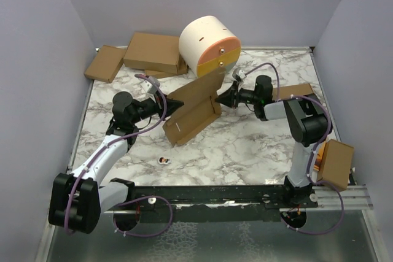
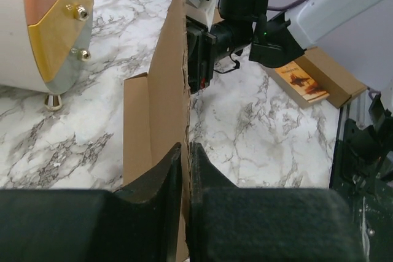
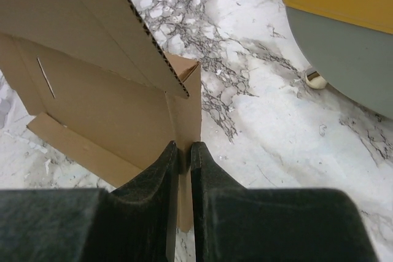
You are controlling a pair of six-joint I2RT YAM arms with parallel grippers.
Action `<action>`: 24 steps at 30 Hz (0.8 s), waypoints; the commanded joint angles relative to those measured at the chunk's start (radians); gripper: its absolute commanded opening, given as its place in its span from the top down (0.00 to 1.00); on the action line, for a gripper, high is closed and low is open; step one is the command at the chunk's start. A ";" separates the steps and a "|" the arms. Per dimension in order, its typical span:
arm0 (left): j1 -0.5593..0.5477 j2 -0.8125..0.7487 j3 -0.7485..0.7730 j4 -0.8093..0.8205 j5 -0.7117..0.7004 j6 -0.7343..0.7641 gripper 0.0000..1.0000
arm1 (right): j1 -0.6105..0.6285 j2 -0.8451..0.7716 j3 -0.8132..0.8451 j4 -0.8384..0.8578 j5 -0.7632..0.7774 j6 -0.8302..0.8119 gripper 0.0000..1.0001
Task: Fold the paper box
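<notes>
The paper box [image 1: 193,107] is a half-folded brown cardboard mailer in the middle of the marble table, one panel raised upright. My left gripper [image 1: 174,107] is shut on its left edge; in the left wrist view the gripper [image 2: 186,151] pinches the upright panel [image 2: 169,72] edge-on. My right gripper [image 1: 218,97] is shut on the box's right side; in the right wrist view the gripper [image 3: 184,150] clamps a narrow side flap [image 3: 187,108], with a slitted panel [image 3: 80,99] to the left.
A white and orange cylinder [image 1: 210,44] stands at the back. Several ready-made brown cartons [image 1: 153,52] lie at the back left, one [image 1: 296,90] behind the right arm, one [image 1: 334,162] at the right edge. A small sticker [image 1: 163,161] lies near the front.
</notes>
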 commanded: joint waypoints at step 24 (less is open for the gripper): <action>-0.002 -0.362 -0.044 -0.418 -0.528 -0.053 0.06 | 0.009 -0.115 0.403 -1.448 0.461 -0.570 0.99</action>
